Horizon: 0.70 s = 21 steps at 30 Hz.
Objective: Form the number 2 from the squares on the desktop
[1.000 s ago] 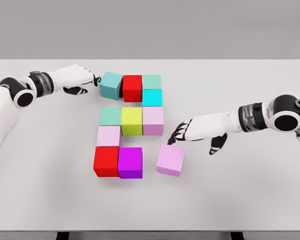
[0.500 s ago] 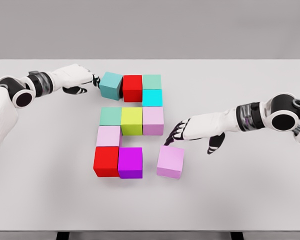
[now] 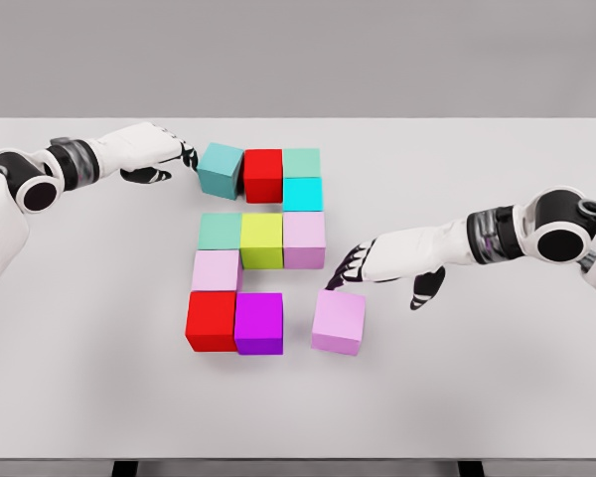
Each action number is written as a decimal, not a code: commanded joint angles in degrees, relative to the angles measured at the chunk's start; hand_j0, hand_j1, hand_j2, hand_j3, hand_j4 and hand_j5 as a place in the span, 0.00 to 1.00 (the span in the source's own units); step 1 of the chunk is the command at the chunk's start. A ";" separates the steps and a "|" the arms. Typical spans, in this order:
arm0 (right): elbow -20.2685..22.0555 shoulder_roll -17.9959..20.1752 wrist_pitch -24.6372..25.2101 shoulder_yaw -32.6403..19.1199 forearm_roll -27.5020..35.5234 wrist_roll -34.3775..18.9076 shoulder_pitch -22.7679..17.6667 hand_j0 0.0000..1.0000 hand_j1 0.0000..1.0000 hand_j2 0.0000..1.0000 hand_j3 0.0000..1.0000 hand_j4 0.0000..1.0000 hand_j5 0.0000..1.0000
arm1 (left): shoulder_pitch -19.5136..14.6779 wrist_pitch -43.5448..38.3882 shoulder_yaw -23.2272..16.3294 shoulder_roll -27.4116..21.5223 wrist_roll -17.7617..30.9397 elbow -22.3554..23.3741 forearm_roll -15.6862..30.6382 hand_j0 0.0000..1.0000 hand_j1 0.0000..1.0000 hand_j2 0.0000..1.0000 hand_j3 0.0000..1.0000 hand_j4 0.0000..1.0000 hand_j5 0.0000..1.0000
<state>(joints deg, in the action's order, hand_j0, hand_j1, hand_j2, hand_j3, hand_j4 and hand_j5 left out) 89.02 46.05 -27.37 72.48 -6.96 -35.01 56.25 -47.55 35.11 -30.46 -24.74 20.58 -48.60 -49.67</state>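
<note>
On the matte white desk (image 3: 99, 378), the left hand (image 3: 154, 151) reaches in with fingers loosely spread, tips touching the teal cube (image 3: 221, 170), which sits slightly turned beside a red cube (image 3: 263, 175). Smooth, flat-coloured cubes form rows: mint (image 3: 302, 162) over cyan (image 3: 302, 194), then green (image 3: 220, 232), yellow (image 3: 262, 241) and lilac (image 3: 304, 239), a pink cube (image 3: 217, 270), then red (image 3: 212, 320) and magenta (image 3: 259, 323). A loose lilac cube (image 3: 339, 321) lies apart to the right, the right hand (image 3: 382, 264) with spread fingertips touching its top edge.
</note>
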 commanded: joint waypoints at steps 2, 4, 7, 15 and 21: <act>0.10 0.01 0.04 0.21 0.19 0.01 0.00 1.00 1.00 1.00 1.00 1.00 1.00 | 0.35 -0.11 0.14 0.05 -0.01 -0.09 0.36 0.61 0.61 0.61 0.61 0.61 0.61; 0.10 0.01 0.12 0.21 0.28 0.01 0.00 1.00 1.00 1.00 1.00 1.00 1.00 | 0.44 -0.11 0.14 0.05 -0.01 -0.09 0.36 0.61 0.61 0.61 0.61 0.61 0.61; -0.51 0.18 0.21 -0.23 0.28 0.01 0.18 1.00 1.00 1.00 1.00 1.00 1.00 | 0.53 -0.11 0.14 -0.04 -0.01 -0.44 0.36 0.61 0.61 0.61 0.61 0.61 0.61; -4.90 0.45 0.56 -0.58 0.28 0.01 0.88 1.00 1.00 1.00 1.00 1.00 1.00 | 0.53 -0.11 0.05 0.05 -0.10 -0.53 0.36 0.61 0.61 0.61 0.61 0.61 0.61; -7.98 3.78 -3.38 -1.64 0.28 0.01 2.29 0.44 0.44 0.44 0.44 0.44 0.44 | 0.79 -0.11 0.05 0.05 -0.37 -1.32 0.45 0.61 0.61 0.61 0.61 0.61 0.61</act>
<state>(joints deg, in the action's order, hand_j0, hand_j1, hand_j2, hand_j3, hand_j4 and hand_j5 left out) 81.69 48.48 -29.07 71.33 -6.97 -35.01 58.54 -46.58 35.01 -30.37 -24.68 20.32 -49.56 -49.36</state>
